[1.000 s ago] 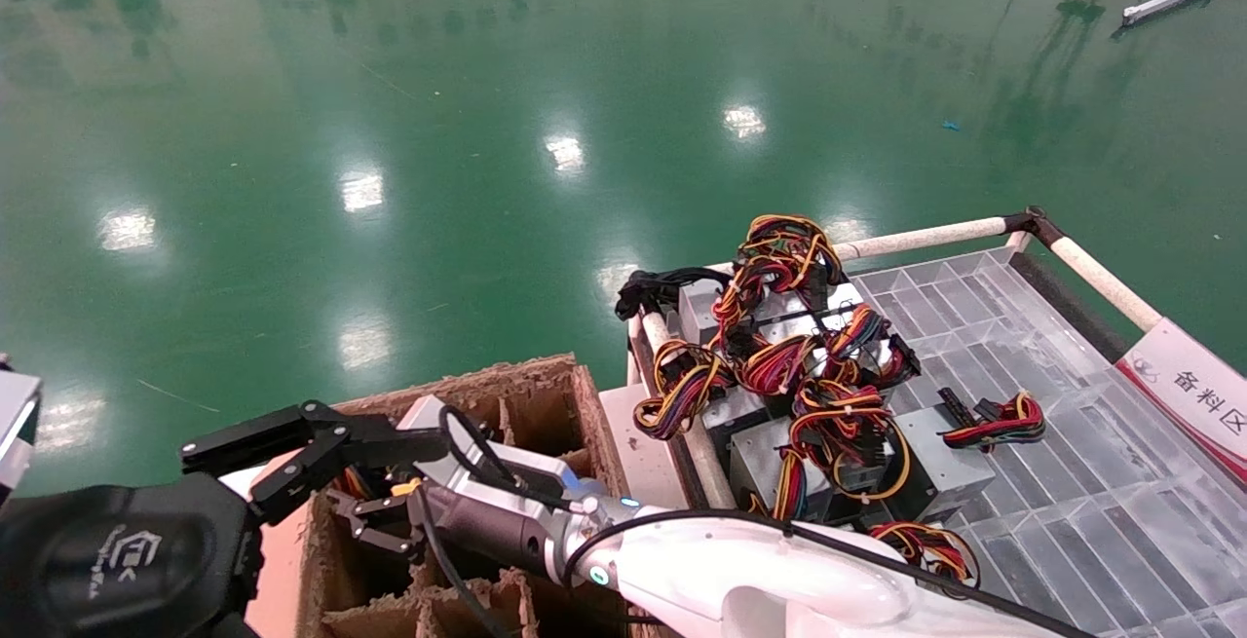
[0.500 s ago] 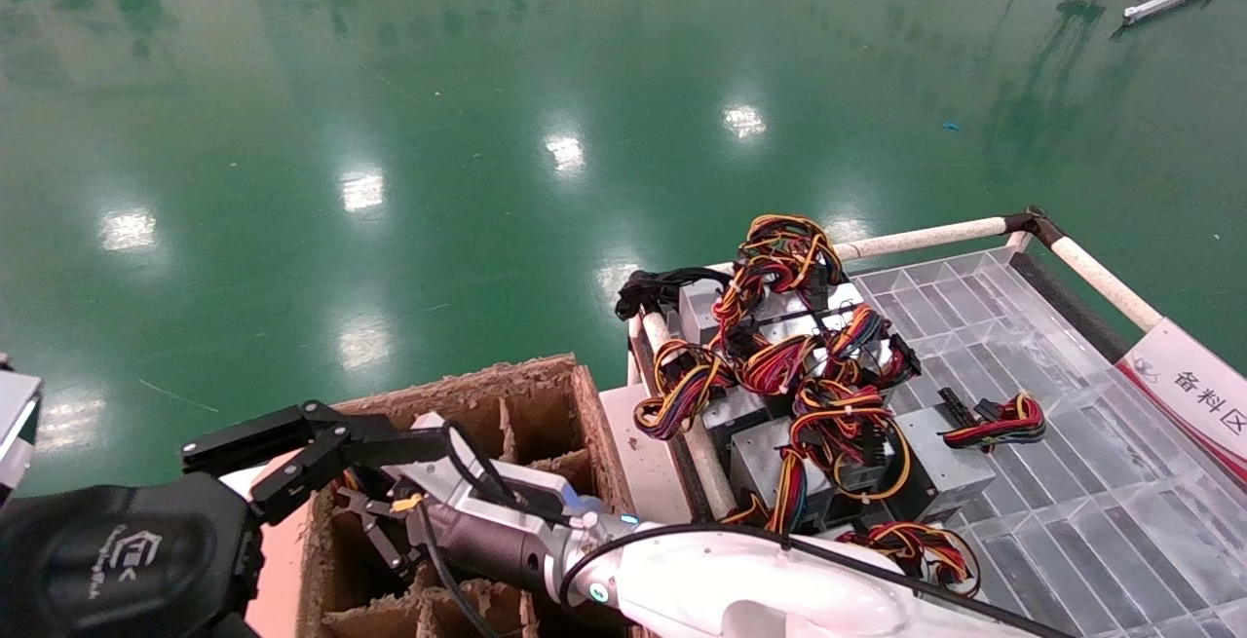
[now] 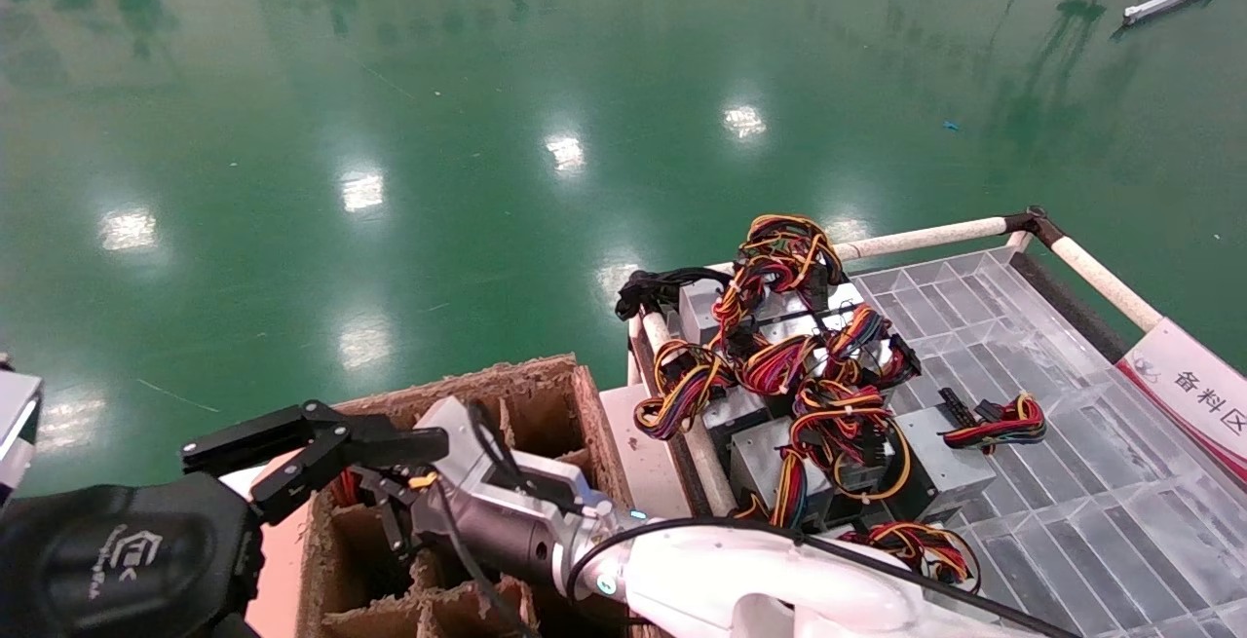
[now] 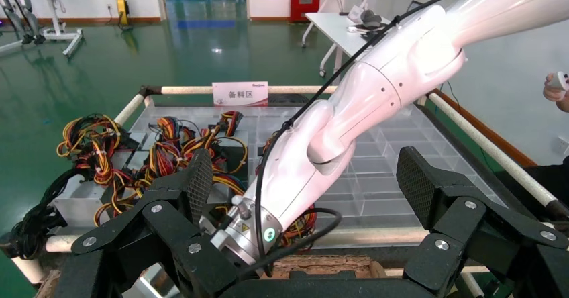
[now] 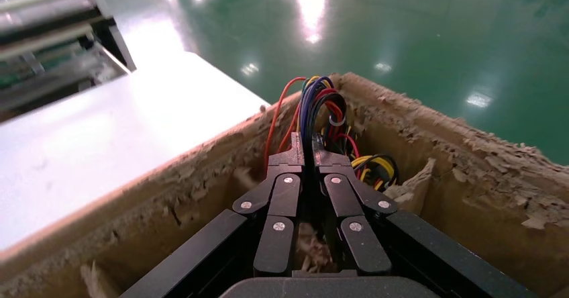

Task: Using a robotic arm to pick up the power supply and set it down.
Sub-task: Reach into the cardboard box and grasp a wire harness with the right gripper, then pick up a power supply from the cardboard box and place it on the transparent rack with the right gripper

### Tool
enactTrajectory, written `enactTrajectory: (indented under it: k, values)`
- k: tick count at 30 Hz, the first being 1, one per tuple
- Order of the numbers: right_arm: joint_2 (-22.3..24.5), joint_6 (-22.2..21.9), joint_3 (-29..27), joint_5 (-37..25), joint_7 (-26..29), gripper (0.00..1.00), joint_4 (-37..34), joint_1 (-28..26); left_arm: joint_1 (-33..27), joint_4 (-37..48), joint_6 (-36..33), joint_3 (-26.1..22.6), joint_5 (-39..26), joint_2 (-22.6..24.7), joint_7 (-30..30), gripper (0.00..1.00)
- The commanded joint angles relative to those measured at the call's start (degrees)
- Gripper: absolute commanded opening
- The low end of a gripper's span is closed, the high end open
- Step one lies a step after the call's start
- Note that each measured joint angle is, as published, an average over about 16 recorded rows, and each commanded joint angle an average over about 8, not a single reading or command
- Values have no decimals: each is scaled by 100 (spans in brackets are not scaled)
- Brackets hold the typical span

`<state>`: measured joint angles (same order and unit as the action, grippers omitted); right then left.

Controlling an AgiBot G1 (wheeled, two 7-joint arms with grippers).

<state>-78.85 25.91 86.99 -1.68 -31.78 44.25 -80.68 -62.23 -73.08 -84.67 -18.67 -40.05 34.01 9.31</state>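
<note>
My right gripper [image 3: 388, 504] reaches down into a compartment of the torn cardboard box [image 3: 546, 383]. In the right wrist view the right gripper [image 5: 308, 156] is shut on a looped bundle of red, blue and yellow wires [image 5: 318, 105] that belongs to a power supply. The metal body of that power supply is hidden inside the box. Several more silver power supplies [image 3: 935, 474] with tangled wires [image 3: 779, 258] lie on the clear tray. The left gripper [image 3: 312, 445] hangs open over the box's far left corner, and it also shows open in its own wrist view [image 4: 308, 185], with the white right arm [image 4: 376, 96] crossing between its pads.
The clear compartment tray [image 3: 1072, 492] has a white pipe rail [image 3: 925, 237] and a white and red sign [image 3: 1189, 393]. The box has ragged cardboard dividers [image 5: 412, 187]. A white flat surface [image 5: 100, 137] lies beside the box. Green floor surrounds everything.
The right gripper's fingers, spread inside the box earlier, have closed on the wire bundle. The right wrist has shifted only slightly. The left gripper has not moved.
</note>
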Motion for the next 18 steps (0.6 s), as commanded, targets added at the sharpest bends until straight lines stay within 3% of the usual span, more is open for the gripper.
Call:
enactTrajectory:
  k: [1,10,18]
  values:
    - [2,85,-42,78,24,0,-52,19,0,0,0,0,0,0,0,100]
    - [7,417,-259,509,43,0,-325,74,0,0,1,-2,1,-1,-1,100]
    - [15,349,-394,939,141,0,-356,30,-1,0,1,-3,2,-1,-1,100]
